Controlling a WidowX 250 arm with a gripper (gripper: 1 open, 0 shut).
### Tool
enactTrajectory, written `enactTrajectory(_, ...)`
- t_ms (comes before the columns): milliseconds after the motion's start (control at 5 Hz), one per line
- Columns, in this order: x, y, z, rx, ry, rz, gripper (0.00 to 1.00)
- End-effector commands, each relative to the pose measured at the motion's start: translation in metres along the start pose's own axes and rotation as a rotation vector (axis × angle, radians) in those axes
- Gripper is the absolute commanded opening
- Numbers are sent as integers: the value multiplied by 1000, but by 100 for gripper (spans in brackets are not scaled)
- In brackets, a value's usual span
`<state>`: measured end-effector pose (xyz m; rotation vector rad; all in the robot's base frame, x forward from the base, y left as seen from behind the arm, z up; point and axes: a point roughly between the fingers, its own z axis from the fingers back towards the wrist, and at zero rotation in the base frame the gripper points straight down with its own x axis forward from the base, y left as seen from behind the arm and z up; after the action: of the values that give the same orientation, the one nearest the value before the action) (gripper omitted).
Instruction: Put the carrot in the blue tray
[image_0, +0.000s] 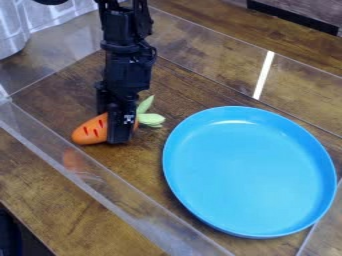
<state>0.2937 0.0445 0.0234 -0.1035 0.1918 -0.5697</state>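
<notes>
The carrot (92, 130) lies on the wooden table, orange body to the left, pale green leaves (151, 118) sticking out to the right. My gripper (119, 126) points almost straight down onto the carrot's middle and is shut on it; its black fingers hide the carrot's centre. The blue tray (249, 168), a big round shallow plate, rests on the table just right of the carrot, with a small gap between its rim and the leaves. Nothing lies in the tray.
A clear plastic barrier (80, 165) runs along the table's near left edge. A pale container (11, 30) stands at the top left corner. Dark wooden tabletop (214, 60) stretches behind the tray.
</notes>
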Motion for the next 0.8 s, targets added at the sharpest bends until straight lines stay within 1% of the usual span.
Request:
enactTrajectory(0, 8, 1, 17, 42, -31, -17, 0)
enactTrajectory(600, 11, -1, 26, 56, -24, -28, 0)
